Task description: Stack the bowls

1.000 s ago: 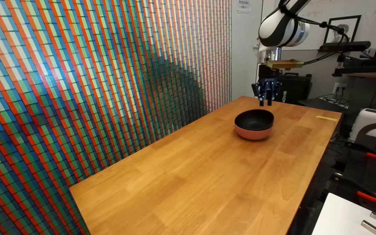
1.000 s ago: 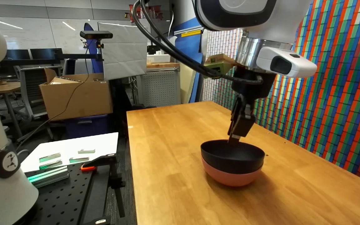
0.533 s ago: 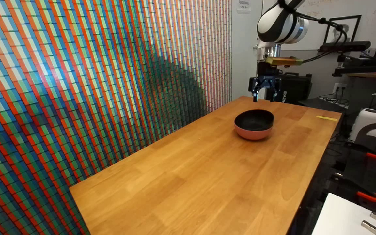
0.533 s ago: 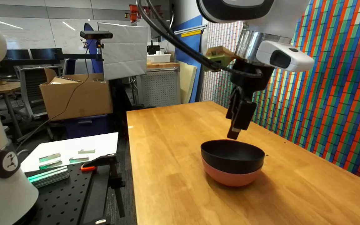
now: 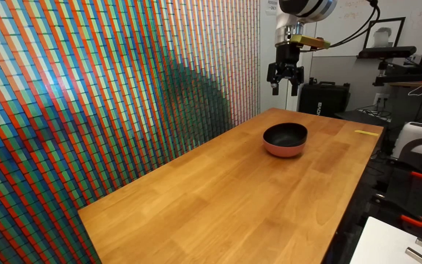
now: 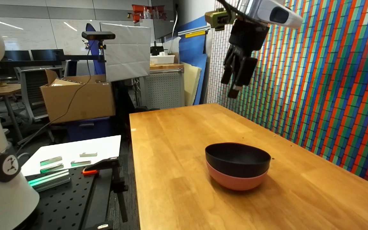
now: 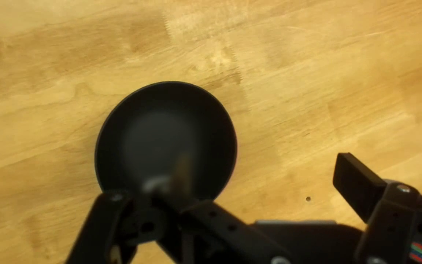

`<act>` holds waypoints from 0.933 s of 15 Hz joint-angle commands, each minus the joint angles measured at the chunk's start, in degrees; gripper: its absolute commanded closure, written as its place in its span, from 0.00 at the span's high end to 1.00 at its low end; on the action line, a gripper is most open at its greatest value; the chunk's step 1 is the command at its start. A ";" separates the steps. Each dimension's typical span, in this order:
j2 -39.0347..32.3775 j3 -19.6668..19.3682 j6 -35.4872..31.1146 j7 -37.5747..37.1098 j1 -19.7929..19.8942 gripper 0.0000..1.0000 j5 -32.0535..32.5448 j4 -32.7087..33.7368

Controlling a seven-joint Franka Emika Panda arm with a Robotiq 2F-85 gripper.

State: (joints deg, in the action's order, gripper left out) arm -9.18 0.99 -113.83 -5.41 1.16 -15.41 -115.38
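Although the stacking looks complete to me, several upsets are possible. The black bowl (image 6: 237,163) rests inside the pink bowl (image 6: 237,183), which stands on the wooden table (image 6: 168,147); in an exterior view, some of the dark outer wall shows above the pink rim. My gripper (image 5: 285,92) hangs higher than the pair and well apart from it, its fingers (image 7: 359,190) spread and holding nothing. Likely hazards: (a) should I swing low, a fingertip could catch the black rim, tipping that bowl or dragging both; (b) in the wrist view the gripper covers part of that rim, so judging clearance from there alone might mislead me; (c) a careless sideways retreat could bring the gripper against the tiled wall (image 6: 331,80), whose nearness I cannot tell; (d) if the black bowl is not fully seated, which I cannot confirm, a knock to the table might shift it.
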 commanded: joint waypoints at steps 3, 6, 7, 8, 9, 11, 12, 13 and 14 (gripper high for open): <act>0.22 1.02 6.72 -1.95 -3.37 1.00 7.75 7.21; -0.07 1.38 9.46 -1.84 -4.63 1.00 11.44 9.68; -0.18 1.44 10.28 -1.77 -4.93 1.00 12.33 10.32; -0.24 1.49 10.74 -1.57 -5.13 1.00 13.05 10.79; -0.25 1.50 11.27 -1.27 -5.24 1.00 13.35 11.17; -0.28 1.54 12.28 -0.94 -5.34 1.00 13.73 11.89; 0.25 1.49 9.63 -1.06 -5.14 1.00 12.55 9.45; 0.25 1.49 10.06 -1.05 -5.16 1.00 12.67 9.72; 0.25 1.49 10.23 -1.04 -5.16 1.00 12.73 9.89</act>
State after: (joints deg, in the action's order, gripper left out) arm -8.91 2.26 -103.76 -6.42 -4.21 -2.72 -105.62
